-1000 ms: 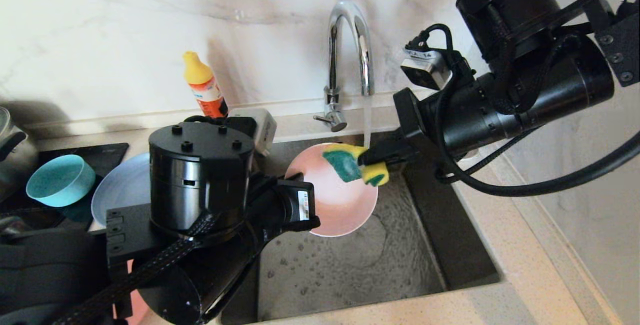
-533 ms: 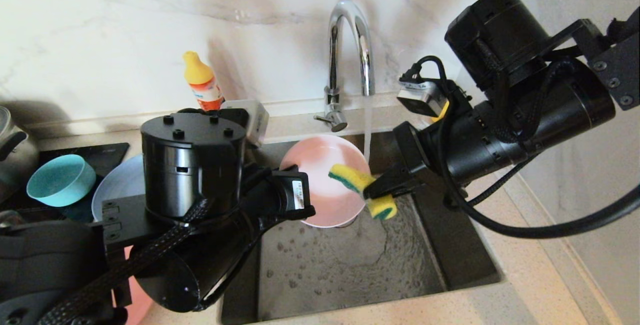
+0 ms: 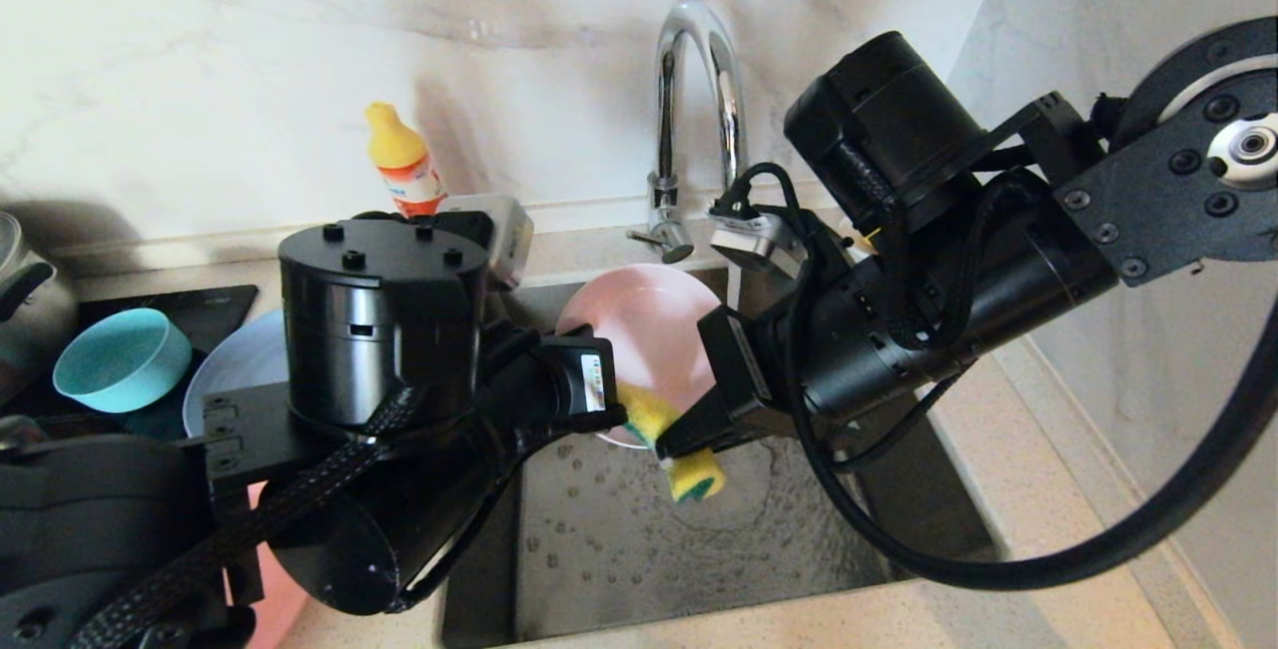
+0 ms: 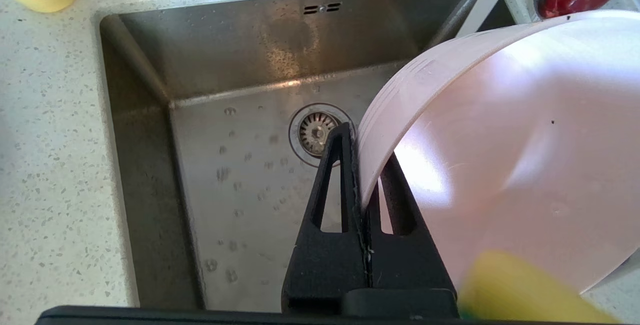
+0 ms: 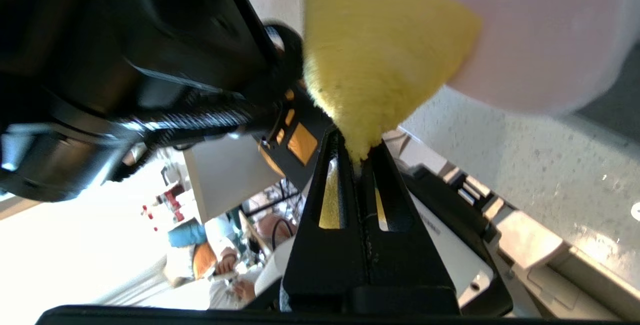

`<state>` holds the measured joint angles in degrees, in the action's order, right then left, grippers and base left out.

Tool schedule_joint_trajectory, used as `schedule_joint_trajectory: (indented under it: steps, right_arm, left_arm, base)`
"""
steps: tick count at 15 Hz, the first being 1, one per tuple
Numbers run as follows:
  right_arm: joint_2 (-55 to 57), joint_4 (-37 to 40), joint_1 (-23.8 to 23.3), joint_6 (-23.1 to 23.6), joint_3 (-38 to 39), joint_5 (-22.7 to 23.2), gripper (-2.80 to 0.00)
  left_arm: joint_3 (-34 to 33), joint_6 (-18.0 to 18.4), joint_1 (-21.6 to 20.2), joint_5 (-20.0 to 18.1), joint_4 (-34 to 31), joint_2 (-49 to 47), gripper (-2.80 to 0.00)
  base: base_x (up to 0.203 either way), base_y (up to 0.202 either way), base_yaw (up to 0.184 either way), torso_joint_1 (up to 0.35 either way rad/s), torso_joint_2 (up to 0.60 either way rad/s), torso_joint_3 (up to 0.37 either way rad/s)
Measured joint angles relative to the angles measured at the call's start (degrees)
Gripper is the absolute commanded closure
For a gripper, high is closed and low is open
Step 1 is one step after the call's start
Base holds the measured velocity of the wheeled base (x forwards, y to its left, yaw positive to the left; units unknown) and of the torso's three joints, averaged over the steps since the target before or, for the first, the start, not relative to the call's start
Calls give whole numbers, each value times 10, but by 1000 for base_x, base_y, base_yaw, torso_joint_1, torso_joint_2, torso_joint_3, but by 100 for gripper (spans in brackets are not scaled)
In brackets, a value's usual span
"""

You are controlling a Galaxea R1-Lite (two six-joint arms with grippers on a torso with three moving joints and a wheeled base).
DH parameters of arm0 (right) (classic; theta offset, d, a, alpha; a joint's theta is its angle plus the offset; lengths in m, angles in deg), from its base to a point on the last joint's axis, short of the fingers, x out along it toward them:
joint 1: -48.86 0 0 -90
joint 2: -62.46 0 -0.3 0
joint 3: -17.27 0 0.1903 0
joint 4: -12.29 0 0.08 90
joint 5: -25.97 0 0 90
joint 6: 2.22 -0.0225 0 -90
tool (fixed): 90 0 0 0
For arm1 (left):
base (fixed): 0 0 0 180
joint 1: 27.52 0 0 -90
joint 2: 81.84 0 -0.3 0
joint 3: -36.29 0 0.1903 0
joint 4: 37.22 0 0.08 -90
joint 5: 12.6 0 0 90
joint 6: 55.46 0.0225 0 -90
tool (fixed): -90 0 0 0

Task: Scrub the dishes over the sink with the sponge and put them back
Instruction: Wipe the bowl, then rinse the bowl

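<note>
Two arms (image 3: 399, 449) crowd the pink plate (image 3: 649, 329) above the sink (image 3: 639, 539)

The sink (image 3: 639, 569) is set into the surface (image 3: 1048, 489), with the faucet (image 3: 689, 120) rising behind it at the wall and the detergent bottle (image 3: 402, 170) standing to the faucet's left. Over the basin the left gripper (image 4: 361, 165) holds the small plate (image 3: 649, 329) by its rim, tilted on edge, and the right gripper (image 5: 357, 152) – reaching in from the right – pinches the sponge (image 3: 684, 454) at the plate's lower edge, above the drain strainer (image 4: 316, 132). Left of the sink, on the surface, the bowl (image 3: 122, 359) sits beside another plate (image 3: 240, 369) – partly hidden behind the left arm.
</note>
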<state>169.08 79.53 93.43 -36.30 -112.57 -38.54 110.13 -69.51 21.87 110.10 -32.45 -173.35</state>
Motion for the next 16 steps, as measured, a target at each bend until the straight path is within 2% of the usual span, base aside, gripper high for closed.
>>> schedule_joint_trajectory:
  steps: [3,5,8,16]
  right_arm:
    - [-1,1,-10,-2,-21,-22,0]
    - [-13,4,-36,-1,-24,-24,0]
    - [-39,10,-79,2,-27,-22,0]
    - [-66,23,-151,3,-22,-7,0]
  left_arm:
    - [0,0,0,0,0,0,0]
    - [1,0,0,0,0,0,0]
    - [1,-1,0,0,0,0,0]
    - [2,-3,-5,-1,3,1,0]
  base:
    - [0,0,0,0,0,0]
    - [0,0,0,0,0,0]
    - [0,0,0,0,0,0]
    - [0,0,0,0,0,0]
